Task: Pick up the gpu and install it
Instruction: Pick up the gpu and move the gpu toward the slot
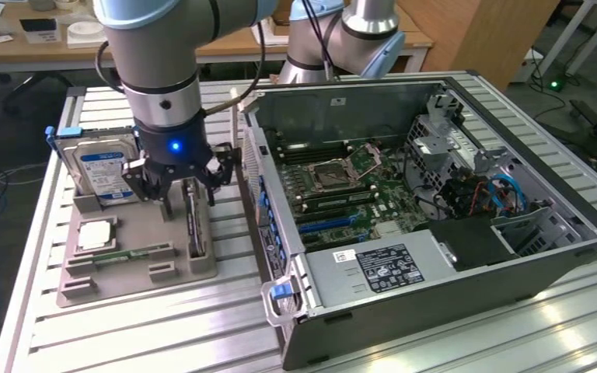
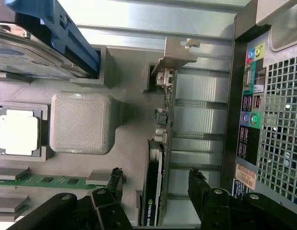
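Dark and thin, the flat rectangular gpu stands on its long edge in a slot of the grey plastic parts tray, left of centre in the exterior view. The slot keeps it upright, so both faces can be reached. The black two-finger gripper hangs over it with its jaws spread wide, one finger on each side of the card and nothing gripped. Its grey metal end bracket juts beyond the slot. Beside it in the tray sit a silver hard drive with a blue label and a narrow green memory stick. The open black computer case lies on the right.
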